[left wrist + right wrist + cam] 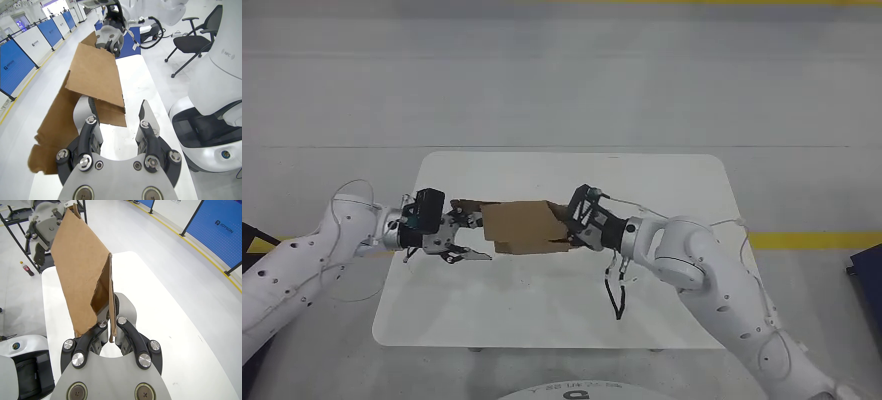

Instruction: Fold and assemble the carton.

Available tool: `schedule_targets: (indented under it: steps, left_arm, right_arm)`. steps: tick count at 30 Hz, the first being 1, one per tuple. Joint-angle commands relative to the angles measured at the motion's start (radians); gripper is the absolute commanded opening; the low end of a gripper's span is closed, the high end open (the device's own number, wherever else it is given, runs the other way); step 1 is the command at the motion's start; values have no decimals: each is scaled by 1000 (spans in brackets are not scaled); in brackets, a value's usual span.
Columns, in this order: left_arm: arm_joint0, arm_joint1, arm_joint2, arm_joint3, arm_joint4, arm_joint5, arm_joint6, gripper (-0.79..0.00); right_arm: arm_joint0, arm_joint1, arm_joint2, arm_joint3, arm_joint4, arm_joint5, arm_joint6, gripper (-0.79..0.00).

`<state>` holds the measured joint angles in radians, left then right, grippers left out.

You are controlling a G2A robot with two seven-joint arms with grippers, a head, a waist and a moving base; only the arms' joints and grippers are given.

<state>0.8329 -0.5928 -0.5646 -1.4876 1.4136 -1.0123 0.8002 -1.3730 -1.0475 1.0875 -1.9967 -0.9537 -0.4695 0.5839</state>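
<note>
Right claw (112,323) pinches 1 end of the carton (79,266), holding it half-flattened above the tabletop (160,313); left claw (119,115) gapes wide at the other end, beside a loose flap (51,132); opening step, I judge; next the left must grip that flap.

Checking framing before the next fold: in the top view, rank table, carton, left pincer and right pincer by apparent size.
1. table
2. carton
3. left pincer and right pincer: look alike, so no ranking between them.
</note>
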Motion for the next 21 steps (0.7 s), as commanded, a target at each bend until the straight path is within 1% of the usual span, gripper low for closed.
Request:
schedule_targets:
  steps: [1,5,7,10,13,17,18,19,20,21]
  left_arm:
    - [-10,-3,7,5,-1,0,-14,-320]
    - [-25,-11,24,-7,6,0,-29,-286]
    - [-30,-13,29,-21,27,0,-22,-256]
    - [-34,-13,39,-33,65,0,-2,-234]
    - [-37,-15,59,-49,96,0,8,-228]
    - [-49,-18,98,-64,84,0,8,-237]
    - [-54,-19,106,-60,70,0,8,-249]
    - [-61,-21,114,-46,44,0,8,-289]
    - [-63,-23,118,-39,29,0,8,-388]
    - [-67,-26,124,-30,1,0,8,-437]
  right_arm:
    - [-4,1,5,-3,27,-20,-7,-785]
    - [-16,5,27,-4,85,-59,-18,-785]
    - [-19,7,35,-3,112,-72,-19,-785]
    - [-19,9,42,2,149,-93,-17,-785]
    - [-16,11,46,5,168,-103,-8,-785]
    - [-14,11,46,4,173,-101,-3,-785]
    - [-13,12,45,4,173,-99,-2,-785]
    - [-13,12,45,3,173,-96,-3,-785]
    - [-13,12,45,3,173,-96,-4,-785]
    - [-12,12,44,3,172,-96,-4,-785]
